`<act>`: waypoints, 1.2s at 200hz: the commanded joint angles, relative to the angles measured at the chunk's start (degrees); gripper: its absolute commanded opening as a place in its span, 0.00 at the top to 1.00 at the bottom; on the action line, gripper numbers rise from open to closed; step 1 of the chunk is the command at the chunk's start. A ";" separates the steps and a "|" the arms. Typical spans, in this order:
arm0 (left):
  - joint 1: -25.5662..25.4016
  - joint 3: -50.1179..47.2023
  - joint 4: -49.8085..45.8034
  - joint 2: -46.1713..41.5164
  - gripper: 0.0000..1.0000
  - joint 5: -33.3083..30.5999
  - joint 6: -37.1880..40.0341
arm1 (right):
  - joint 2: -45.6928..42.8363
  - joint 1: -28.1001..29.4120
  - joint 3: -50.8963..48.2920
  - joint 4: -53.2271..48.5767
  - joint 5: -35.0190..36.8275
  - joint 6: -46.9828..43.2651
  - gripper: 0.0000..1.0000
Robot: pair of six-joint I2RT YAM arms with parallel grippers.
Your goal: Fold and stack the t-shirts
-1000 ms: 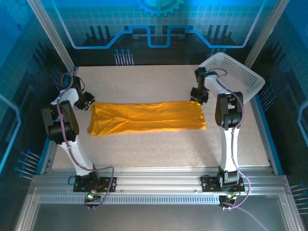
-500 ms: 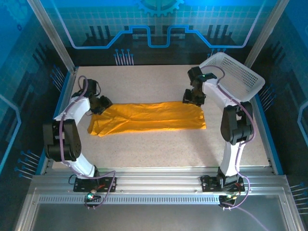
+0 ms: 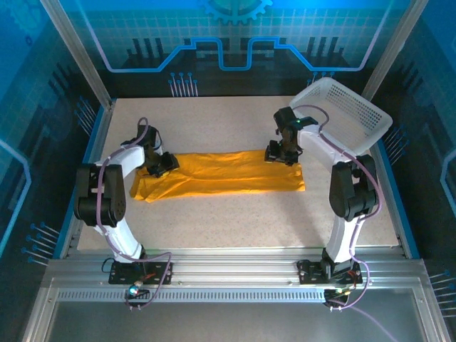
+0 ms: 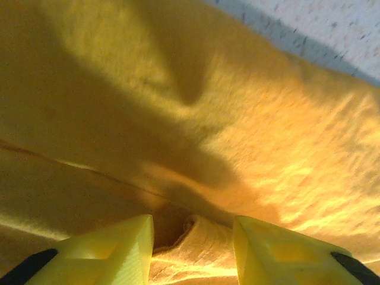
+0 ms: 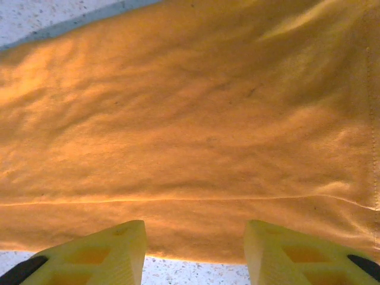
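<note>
The orange-yellow t-shirt (image 3: 228, 173) lies on the table as a long flat strip running left to right. My left gripper (image 3: 162, 165) is down on its left part. In the left wrist view its yellow fingers (image 4: 113, 249) stand apart, open, with a raised ridge of t-shirt (image 4: 237, 119) cloth between them and a dark gap on the left side of the left gripper (image 4: 193, 228). My right gripper (image 3: 281, 153) is over the strip's right far edge. In the right wrist view the right gripper (image 5: 196, 234) is open, astride the t-shirt (image 5: 190, 119) edge, with speckled table between the fingers.
A white mesh basket (image 3: 349, 114) stands tilted at the back right corner, just behind the right arm. The speckled table (image 3: 235, 221) spreads in front of the strip. Metal rails run along the table's front edge.
The left gripper has swung right from beside the shirt onto its left part. The right gripper has moved left and forward along the shirt's far edge.
</note>
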 commanded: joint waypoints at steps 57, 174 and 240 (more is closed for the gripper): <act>-2.22 -5.53 0.36 -8.17 0.93 -1.57 -1.17 | -1.42 1.05 -0.21 0.52 -1.49 0.42 0.54; -13.95 -7.04 -11.37 -12.81 1.00 -5.45 -29.09 | -1.53 0.96 -2.59 1.63 -2.26 -0.11 0.55; -15.69 -9.69 -12.35 -12.38 0.63 -1.87 -37.70 | -2.17 0.70 -4.51 2.43 -2.77 -0.11 0.55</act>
